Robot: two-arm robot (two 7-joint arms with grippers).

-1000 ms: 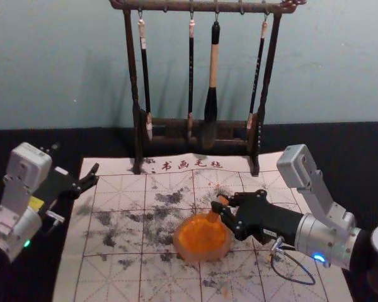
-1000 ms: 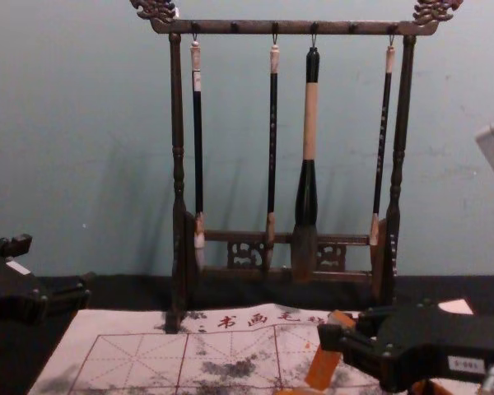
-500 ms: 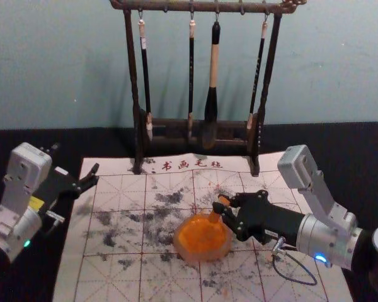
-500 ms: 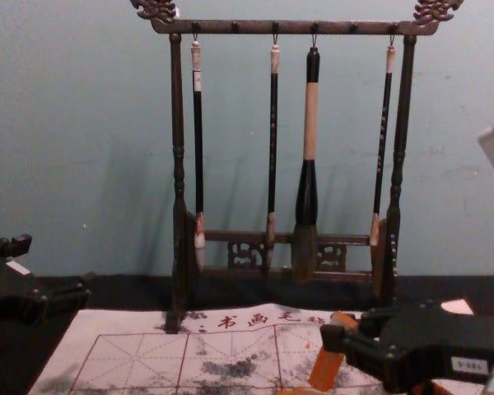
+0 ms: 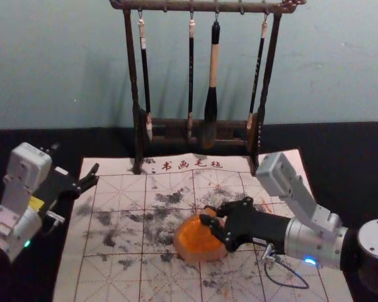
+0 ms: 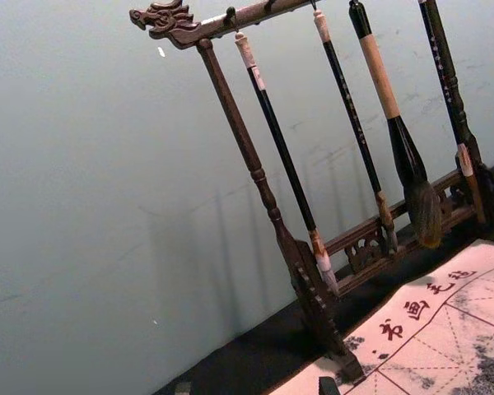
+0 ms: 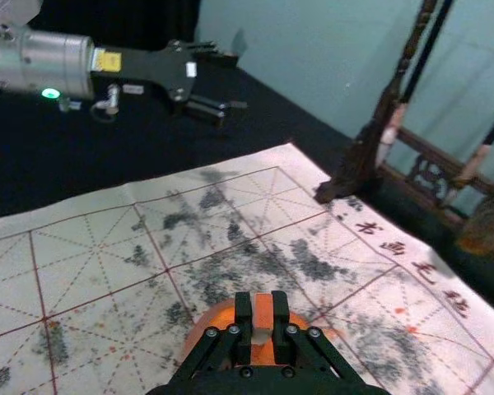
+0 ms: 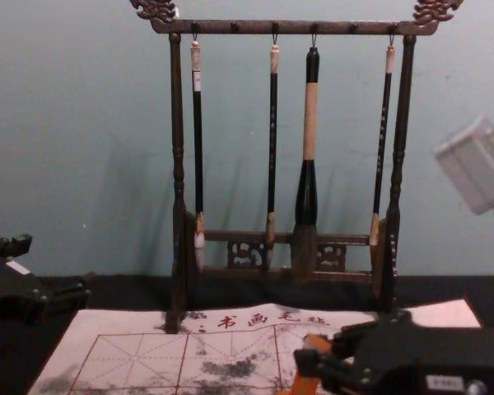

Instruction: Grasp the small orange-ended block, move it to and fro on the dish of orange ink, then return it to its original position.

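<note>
orange-ended block (image 7: 263, 313): held upright-ish in the fingers of the right gripper (image 5: 209, 216), one finger to each side. it is over the dish of orange ink (image 5: 200, 254), towards the dish's 1 o'clock side. can't tell if its lower end touches the ink.

right arm reaches in from about 4 o'clock, fingers closed on the block; a looped cable (image 5: 285, 284) hangs by its wrist.

dish: round, pale rim, sitting on the gridded calligraphy mat (image 5: 107, 277). dark blotches on the mat, densest from 9 to 12 o'clock of the dish; small orange specks near 1 o'clock. red characters (image 5: 192, 165) along the mat's far edge.

further out, 12 o'clock: dark carved wooden brush rack (image 8: 178, 164), four hanging brushes, the thickest (image 8: 309, 123) third from the left. pale blue-green wall (image 8: 82, 148) behind.

left gripper (image 8: 56, 265): parked at 10 o'clock, off the mat's left edge, fingers spread. black worktop (image 5: 346, 151) around the mat.
</note>
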